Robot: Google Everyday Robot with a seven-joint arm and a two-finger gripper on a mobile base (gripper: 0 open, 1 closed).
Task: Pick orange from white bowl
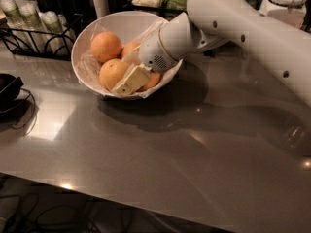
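Note:
The white bowl (90, 30) with a crinkled clear plastic lining stands tilted on the grey table (160, 144) at the back left. It holds several oranges: one at the back left (106, 46), one at the front (113, 73), one partly hidden behind the arm (128, 47), and one under the wrist (151, 81). My gripper (130, 80) reaches down into the bowl from the right. Its cream tip lies between the front orange and the orange under the wrist, touching both. The white arm (233, 23) hides the bowl's right side.
A black wire rack with cups (29, 25) stands behind the bowl on the left. A black object with a cable (8, 90) sits at the left edge. A lidded jar (289, 1) is at the back right. The table's front edge (121, 198) runs across the bottom.

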